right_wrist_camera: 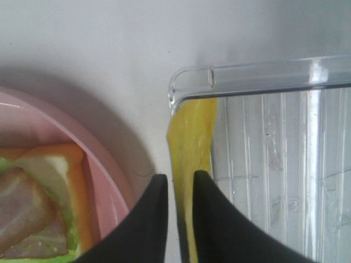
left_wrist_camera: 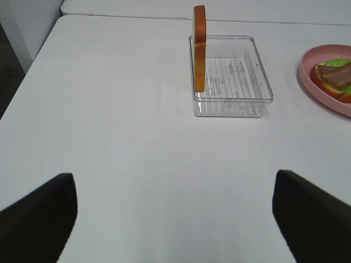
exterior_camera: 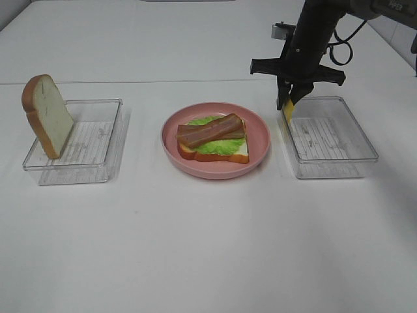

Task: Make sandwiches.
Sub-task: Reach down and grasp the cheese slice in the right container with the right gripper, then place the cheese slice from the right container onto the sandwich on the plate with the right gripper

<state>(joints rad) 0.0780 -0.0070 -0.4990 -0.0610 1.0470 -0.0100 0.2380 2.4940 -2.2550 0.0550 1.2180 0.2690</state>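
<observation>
Eyes on the pink plate [exterior_camera: 215, 171] in the middle of the white bench [exterior_camera: 195, 254]. On it lies the bottom bread slice [exterior_camera: 187, 152], with a green lettuce leaf [exterior_camera: 218, 147] over that and brown bacon strips [exterior_camera: 212, 130] on top.

On the plate's right-arm side, the right gripper [exterior_camera: 288, 99] hangs over the corner of the right tray [exterior_camera: 339, 140] nearest the plate, and a yellow cheese square [exterior_camera: 287, 111] stands on edge in the tray between its still-open fingers. The high camera gives only a sliver of yellow. The right wrist camera shows the gripper itself: two black fingers [right_wrist_camera: 148, 219] are closing on the cheese, one at each face. The cheese runs down along the tray wall closest to the plate's rim.

Well out on the plate's left-arm side sits the left tray [exterior_camera: 98, 153]. The upright bread slice [exterior_camera: 49, 114] stands in it, tilted against the wall farthest from the plate. From on high we get its white face. The left wrist camera sees it edge-on, just an orange-brown crust.

That same wrist camera alone shows the left gripper [left_wrist_camera: 173, 189]. Its fingers [left_wrist_camera: 41, 224] are spread wide apart over bare bench with nothing between them, and the tray and plate are well beyond.

As for writing, there is white lettering on the right arm at the high view's far edge, too small to read. A faint embossed mark on each tray floor is also unreadable.
</observation>
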